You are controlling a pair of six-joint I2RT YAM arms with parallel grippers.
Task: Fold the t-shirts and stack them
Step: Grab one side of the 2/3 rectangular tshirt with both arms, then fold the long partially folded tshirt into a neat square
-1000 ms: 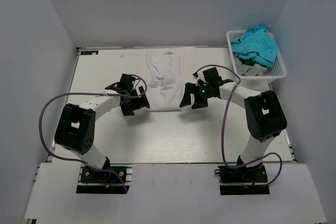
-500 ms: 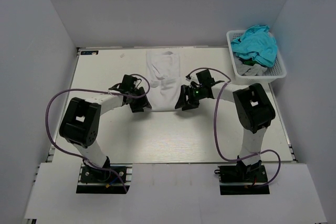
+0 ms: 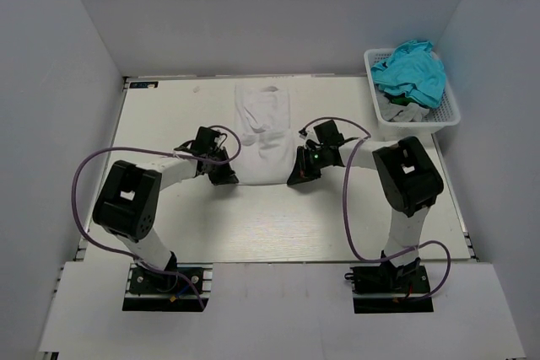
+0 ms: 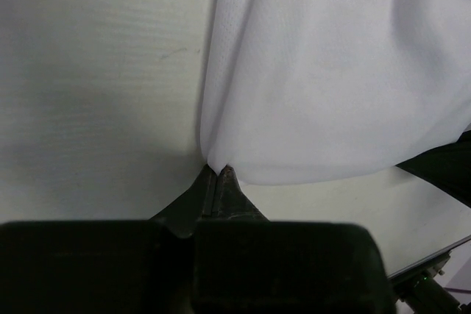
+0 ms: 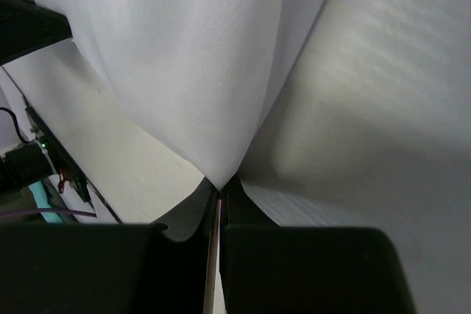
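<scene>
A white t-shirt (image 3: pixel 263 137) lies lengthwise on the table's far middle, folded narrow, its neck toward the back wall. My left gripper (image 3: pixel 229 179) is shut on the shirt's near-left hem corner. In the left wrist view the cloth (image 4: pixel 331 71) runs into the closed left gripper (image 4: pixel 218 170). My right gripper (image 3: pixel 295 180) is shut on the near-right hem corner. The right wrist view shows the white t-shirt (image 5: pixel 191 56) pinched to a point at the closed right gripper (image 5: pixel 222 184). Both corners sit low, at the table surface.
A white basket (image 3: pixel 445 115) at the back right holds teal and grey clothes (image 3: pixel 411 71). White walls close in the table (image 3: pixel 169 115) on three sides. Purple cables (image 3: pixel 353 208) loop beside each arm.
Both grippers came down and inward onto the shirt's near hem corners and went from open to shut on them. The shirt itself has hardly moved.
</scene>
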